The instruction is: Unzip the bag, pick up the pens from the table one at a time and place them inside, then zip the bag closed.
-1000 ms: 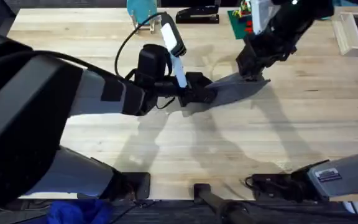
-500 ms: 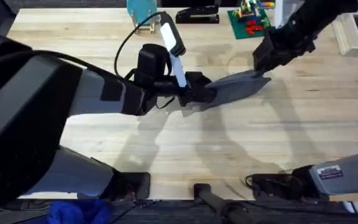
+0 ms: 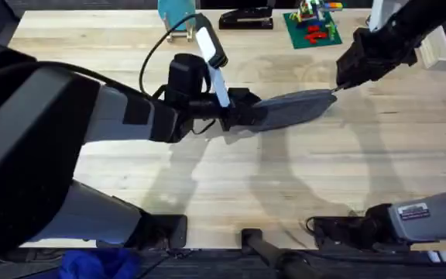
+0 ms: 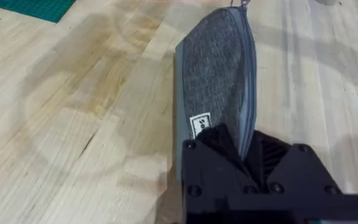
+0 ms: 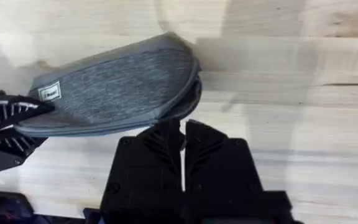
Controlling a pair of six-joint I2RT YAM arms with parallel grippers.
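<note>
The grey-blue bag (image 3: 294, 107) lies across the middle of the table (image 3: 285, 182), tipped up on its long edge. My left gripper (image 3: 245, 116) is shut on its left end, beside the small label (image 4: 199, 125), in the left wrist view (image 4: 232, 142). The zipper (image 4: 248, 68) runs along the bag's upper edge and looks closed. At the bag's right end, my right gripper (image 3: 342, 83) is shut, its tips holding the zipper tab (image 3: 334, 91). The right wrist view has the bag (image 5: 114, 90) just past my right gripper (image 5: 184, 127). The pens are out of view.
Along the far edge stand a black stapler (image 3: 246, 17), a green brick plate with small bricks (image 3: 312, 29) and a teal object (image 3: 178, 11). A white tray (image 3: 438, 40) sits at the far right. The table's near half is bare wood.
My right gripper has travelled right and away along the bag, from over its right part to past its right end. The left gripper kept its hold; the bag's right end rose slightly.
</note>
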